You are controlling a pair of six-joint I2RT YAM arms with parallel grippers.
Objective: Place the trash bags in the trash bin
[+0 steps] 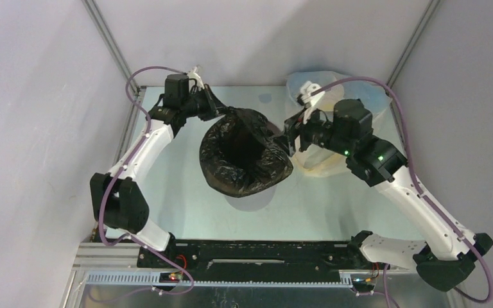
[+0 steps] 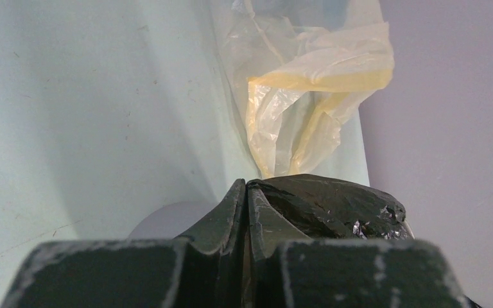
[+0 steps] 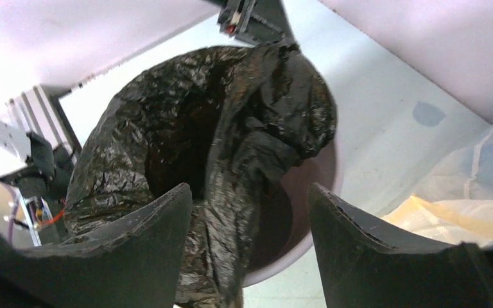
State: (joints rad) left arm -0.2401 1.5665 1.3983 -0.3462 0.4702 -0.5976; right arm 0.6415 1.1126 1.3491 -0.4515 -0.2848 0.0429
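You have one black bag draped over one bin: left jaws clamped on the bag, right jaws apart.

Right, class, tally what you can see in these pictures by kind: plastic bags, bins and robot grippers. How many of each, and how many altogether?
Plastic bags: 2 (black trash bag, translucent yellowish bag)
Bins: 1 (trash bin)
Grippers: 2 (left gripper, right gripper)
Total: 5

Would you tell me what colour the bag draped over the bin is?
The bag is glossy black, clearest in the right wrist view.
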